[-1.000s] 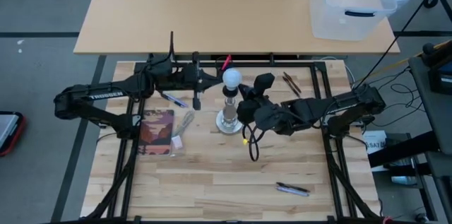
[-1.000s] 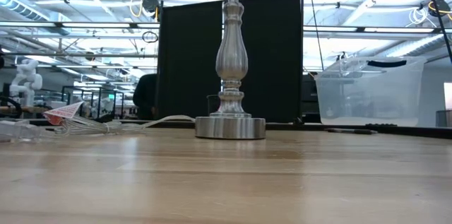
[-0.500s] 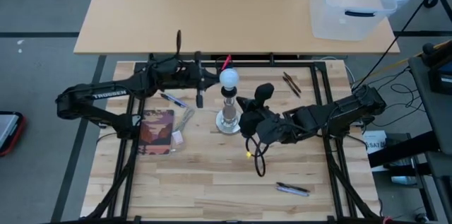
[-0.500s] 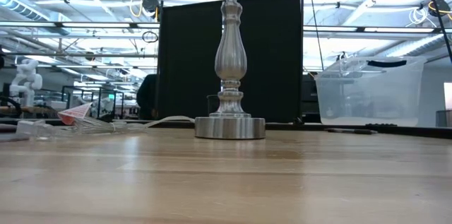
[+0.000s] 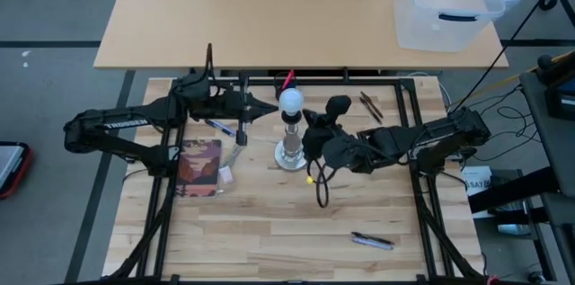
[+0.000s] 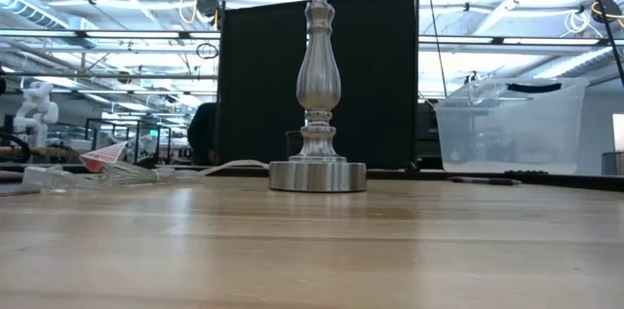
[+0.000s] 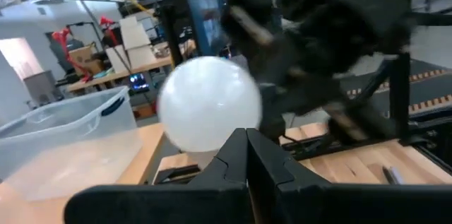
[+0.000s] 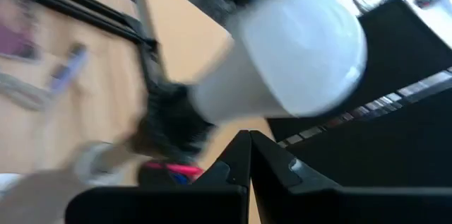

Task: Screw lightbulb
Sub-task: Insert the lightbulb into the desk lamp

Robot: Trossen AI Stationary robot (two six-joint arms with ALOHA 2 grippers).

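- Lightbulb [image 5: 291,100]: seated atop the lamp stand [image 5: 289,153], mid-bench.
- Left hand [image 5: 267,106]: fingers closed, empty, just left of it.
- Right hand [image 5: 310,132]: closed, empty, just right.
- I judge the globe light, fragile, slippery; I would grip its widest part gently.

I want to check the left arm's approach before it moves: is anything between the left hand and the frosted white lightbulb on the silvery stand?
Nothing visible. The left hand, fingers together, points at the frosted white lightbulb atop the silvery metal socket stand with open air between. The right hand sits on the bulb's opposite side.
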